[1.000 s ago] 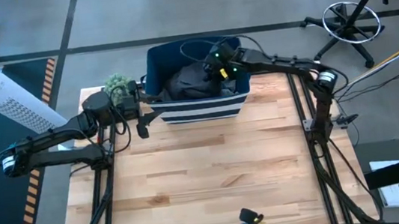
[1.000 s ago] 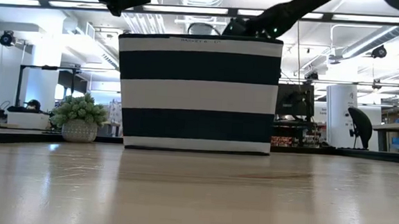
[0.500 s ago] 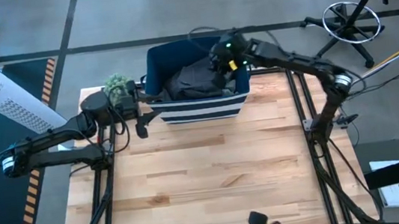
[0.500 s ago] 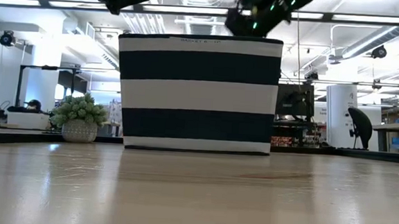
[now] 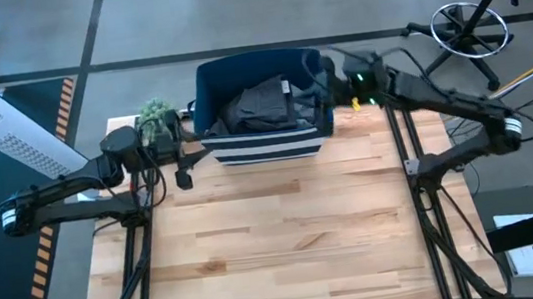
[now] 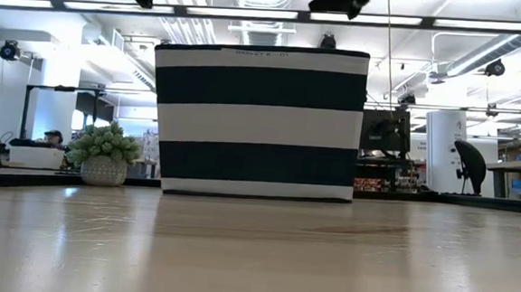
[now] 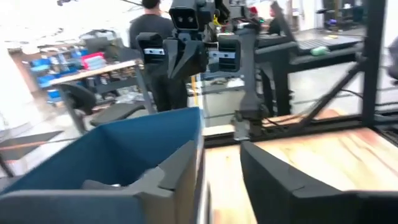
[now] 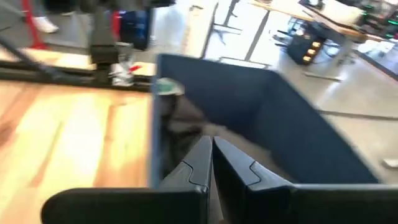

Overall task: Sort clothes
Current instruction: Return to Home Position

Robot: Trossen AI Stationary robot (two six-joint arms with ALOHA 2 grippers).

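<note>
We see soft, crumpled dark grey clothes (image 5: 259,105) heaped inside the boxy navy fabric bin (image 5: 267,151) with white stripes, the heap's length running along the bin's long side. The right gripper (image 5: 322,81), jaws together, hangs over the bin's right end, beside the heap; the left gripper (image 5: 190,166), jaws apart, sits outside the left end.
</note>
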